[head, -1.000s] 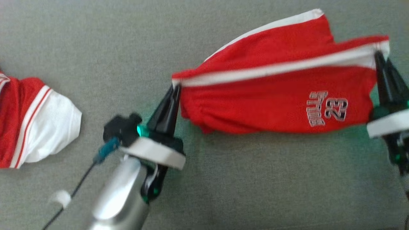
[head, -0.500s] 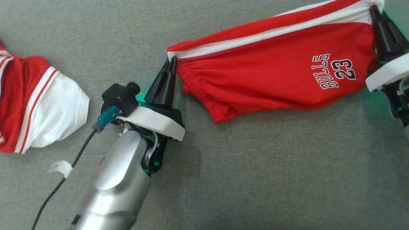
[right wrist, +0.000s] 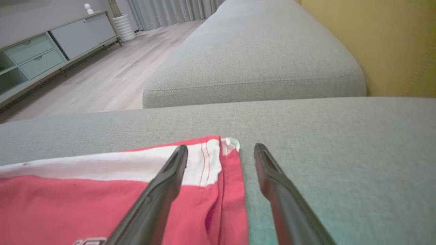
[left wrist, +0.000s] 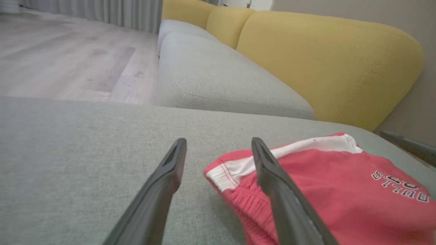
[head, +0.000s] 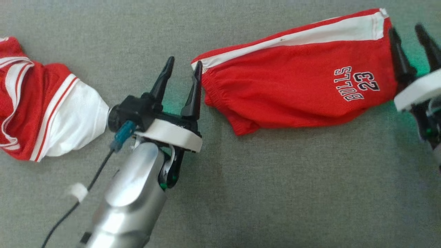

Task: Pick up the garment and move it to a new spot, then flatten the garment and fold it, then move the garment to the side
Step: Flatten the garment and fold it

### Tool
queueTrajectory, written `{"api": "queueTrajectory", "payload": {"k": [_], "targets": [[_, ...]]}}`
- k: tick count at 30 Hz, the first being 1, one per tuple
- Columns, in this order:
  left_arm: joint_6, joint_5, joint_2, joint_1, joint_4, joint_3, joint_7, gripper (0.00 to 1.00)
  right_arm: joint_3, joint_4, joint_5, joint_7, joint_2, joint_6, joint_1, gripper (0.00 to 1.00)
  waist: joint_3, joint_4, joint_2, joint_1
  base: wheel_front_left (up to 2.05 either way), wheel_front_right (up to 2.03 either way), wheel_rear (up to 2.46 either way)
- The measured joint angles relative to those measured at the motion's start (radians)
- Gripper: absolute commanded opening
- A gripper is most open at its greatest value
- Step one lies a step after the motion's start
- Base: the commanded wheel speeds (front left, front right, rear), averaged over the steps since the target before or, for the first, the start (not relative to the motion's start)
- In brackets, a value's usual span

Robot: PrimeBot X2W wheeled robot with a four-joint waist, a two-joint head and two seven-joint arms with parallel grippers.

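Garment [head: 293,89]: red shorts with a white side stripe and "BULLS 23" print, lying spread on the grey cushion [head: 241,193], upper right of the head view, long axis running left to right.
Left claw [head: 184,63]: open, fingers spread, gripping nothing; centre-left of the head view. Its right finger sits just at the waistband corner of the garment; cannot tell if it touches.
Left wrist view: white-trimmed waistband corner lies partly between the two fingers, on the cushion.
Right claw [head: 406,29]: open, fingers spread, gripping nothing; right edge of the head view, at the hem end of the garment.
Right wrist view: hem corner lies between the fingers; left finger overlaps the fabric, right finger is over bare cushion.
Second garment [head: 44,106]: red and white, crumpled, left edge of the head view, just beside the left wrist camera housing, well apart from the shorts.
Cable [head: 96,175]: black, runs along the left forearm, carries a white tag [head: 78,191].
Obstructions: bare cushion below the shorts.
Surroundings: yellow backrest [left wrist: 323,58], wooden floor [left wrist: 68,58], grey curtain [left wrist: 102,13], low cabinet [right wrist: 44,44].
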Motion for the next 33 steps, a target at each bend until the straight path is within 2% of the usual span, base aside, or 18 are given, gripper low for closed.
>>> {"api": "queueTrajectory", "payload": {"k": [5,11,14,20,21,22,23,28,33], "targets": [[0.104,0.129,-0.002,0.128,-0.171,0.07,-0.005,1.0,-0.044,0.03,0.046,0.0,0.006,0.0,0.106,1.0,-0.038,0.01,0.0,-0.0001,0.0,0.0,0.0],[0.206,0.168,0.0,0.315,-0.328,0.089,-0.006,1.0,-0.107,0.105,0.089,-0.002,0.02,0.0,0.123,1.0,-0.065,0.07,0.0,-0.0001,0.0,0.0,0.0],[0.24,0.199,0.0,0.351,-0.386,0.069,-0.006,1.0,-0.122,0.166,0.11,0.005,0.029,0.0,0.123,1.0,-0.077,0.108,0.0,0.0,0.0,0.0,0.0],[0.267,0.225,0.001,0.399,-0.417,0.02,-0.006,1.0,-0.116,0.281,0.101,0.066,0.041,0.0,0.118,1.0,-0.106,0.168,0.0,-0.0001,0.0,0.0,0.0],[0.273,0.225,0.001,0.403,-0.417,0.019,-0.006,1.0,-0.114,0.287,0.101,0.073,0.044,0.0,0.116,0.95,-0.112,0.172,0.0,0.0,0.0,0.0,0.0],[0.276,0.225,0.001,0.406,-0.419,0.02,-0.006,1.0,-0.111,0.291,0.101,0.074,0.048,0.0,0.116,0.4,-0.117,0.173,0.0,0.0,0.0,0.0,0.0],[0.277,0.225,0.002,0.407,-0.422,0.02,-0.006,1.0,-0.109,0.293,0.102,0.073,0.054,0.0,0.116,0.0,-0.122,0.171,0.0,0.0,0.0,0.0,0.0],[0.275,0.225,0.002,0.412,-0.426,0.026,-0.006,1.0,-0.08,0.285,0.104,0.072,0.087,0.0,0.119,0.0,-0.142,0.141,0.0,0.0001,0.0,0.0,0.0],[0.273,0.235,0.002,0.42,-0.426,0.031,-0.006,1.0,-0.064,0.298,0.092,0.049,0.074,0.0,0.121,0.0,-0.166,0.097,0.0,0.0001,0.0,0.0,0.0]]}}
